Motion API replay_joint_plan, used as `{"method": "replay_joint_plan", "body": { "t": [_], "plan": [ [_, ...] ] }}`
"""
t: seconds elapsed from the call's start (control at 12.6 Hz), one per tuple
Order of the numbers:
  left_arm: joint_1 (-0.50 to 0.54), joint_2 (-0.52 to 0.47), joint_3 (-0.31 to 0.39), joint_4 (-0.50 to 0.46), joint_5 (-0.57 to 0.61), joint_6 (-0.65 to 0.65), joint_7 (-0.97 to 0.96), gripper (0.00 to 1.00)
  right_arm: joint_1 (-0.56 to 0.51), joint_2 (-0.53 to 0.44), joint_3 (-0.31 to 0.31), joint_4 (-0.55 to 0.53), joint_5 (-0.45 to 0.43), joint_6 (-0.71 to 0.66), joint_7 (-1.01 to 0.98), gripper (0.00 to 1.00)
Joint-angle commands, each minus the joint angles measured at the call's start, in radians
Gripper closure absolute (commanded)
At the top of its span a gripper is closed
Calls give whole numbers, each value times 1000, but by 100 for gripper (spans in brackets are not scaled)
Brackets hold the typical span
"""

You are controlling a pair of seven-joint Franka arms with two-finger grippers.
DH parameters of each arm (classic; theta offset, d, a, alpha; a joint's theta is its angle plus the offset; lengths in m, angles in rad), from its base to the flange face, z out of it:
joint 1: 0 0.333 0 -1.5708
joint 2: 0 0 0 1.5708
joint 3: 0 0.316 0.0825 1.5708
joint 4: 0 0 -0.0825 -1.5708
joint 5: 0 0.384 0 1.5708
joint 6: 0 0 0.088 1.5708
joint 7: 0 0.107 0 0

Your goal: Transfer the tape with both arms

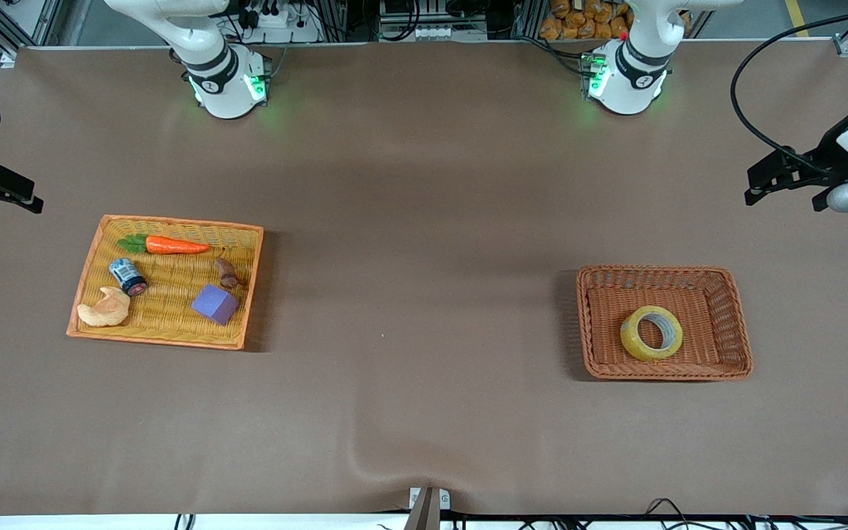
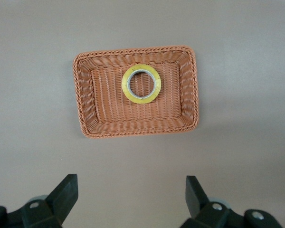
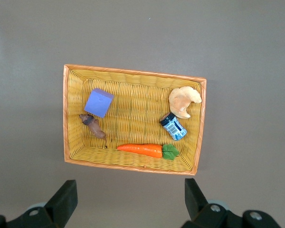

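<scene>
**Tape in the brown basket, both grippers high and wide**

I see the table (image 1: 424, 184) under a brown cover, with a basket toward each end. Toward the right arm's end sits the yellow tray (image 1: 93, 254), shallow and orange-rimmed. Toward the left arm's end sits the brown basket (image 1: 737, 324), deeper and woven.

The left gripper (image 1: 759, 180) hangs in the air over bare table at its own end, apart from the brown basket. In my left wrist view its fingers (image 2: 64, 194) stand wide apart with nothing between them, and the basket shows well below them. The right gripper (image 1: 15, 195) hangs over the table edge at its end, apart from the tray. In my right wrist view its fingers (image 3: 64, 199) are equally wide and empty.

The tape (image 1: 651, 333) lies flat in the brown basket, on the floor, nearer the front camera than the basket's middle. Its grey core faces up.

In the tray I count a carrot (image 1: 174, 245), a purple cube (image 1: 215, 304), a croissant (image 1: 104, 309), a small blue can (image 1: 128, 276) and a brown lump (image 1: 228, 274) I cannot identify. The carrot lies farthest from the front camera.
</scene>
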Motion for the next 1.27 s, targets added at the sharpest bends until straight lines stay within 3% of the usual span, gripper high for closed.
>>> {"method": "replay_joint_plan", "body": {
  "t": [0.0,1.19],
  "plan": [
    [9,-6,-16,-10,19,-15,-8,0,-18,8,12,19,10,-12,-13,0],
    [12,-14,-17,-10,25,-38,-15,0,-18,8,12,19,9,-12,-13,0]
  ]
}}
